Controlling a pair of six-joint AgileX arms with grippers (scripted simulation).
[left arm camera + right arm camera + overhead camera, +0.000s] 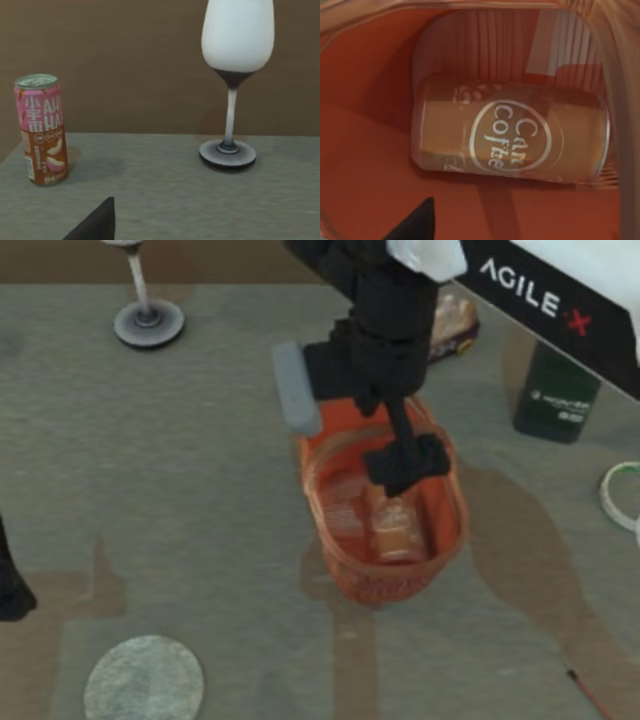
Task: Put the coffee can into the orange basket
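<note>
1. Our right gripper (404, 468) hangs over the orange basket (448, 540), just above the coffee can (396, 530). We cannot tell whether its fingers are parted or closed, nor whether they touch the can.
2. The coffee can lies on its side on the basket's ribbed bottom, label up in the right wrist view, where it fills the middle of the basket (370, 165). We judge the placing done, or all but done.
3. What could go wrong: if the fingers are in fact gripping the can, a rise would lift it out again. The basket's handle runs close by the gripper, so a sideways retreat could catch it and drag or tip the basket.
4. Nothing else shows in the basket.
5. Outside it stand a dark green bottle (556, 395) at the table's right and a wine glass (148, 320) at its far left.
6. Our left arm (12, 590) sits parked at the table's left edge.
</note>
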